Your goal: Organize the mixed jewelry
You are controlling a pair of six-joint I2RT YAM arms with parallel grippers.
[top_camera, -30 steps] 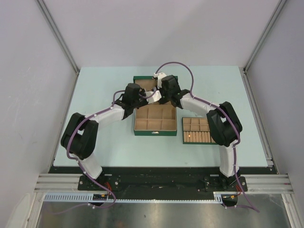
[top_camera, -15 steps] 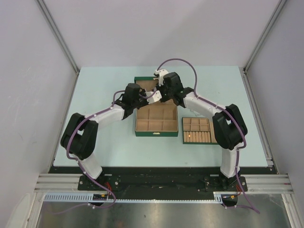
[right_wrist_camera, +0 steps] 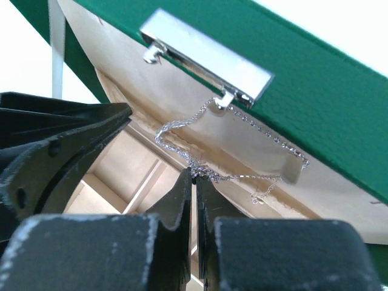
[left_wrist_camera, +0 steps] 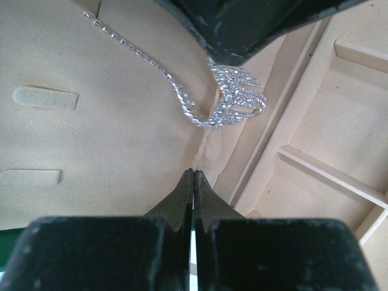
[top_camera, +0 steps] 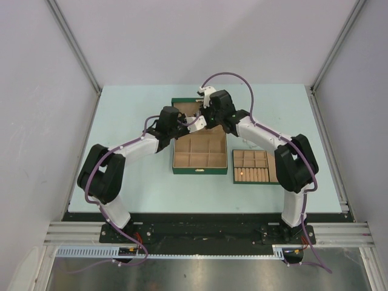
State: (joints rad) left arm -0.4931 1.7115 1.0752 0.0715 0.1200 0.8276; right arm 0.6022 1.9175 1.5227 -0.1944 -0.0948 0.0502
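Pinching the chain necklace [right_wrist_camera: 171,125], right jaws clamp shut; left jaws closed, empty.

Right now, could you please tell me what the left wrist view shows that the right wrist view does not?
Only the left wrist view shows two tan tabs on the lid lining clear of the chain necklace. Only the right wrist view shows the silver clasp on the green box and the right end effector shut on the chain necklace. Both show the chain necklace, the tan compartments and the left end effector, shut and empty.
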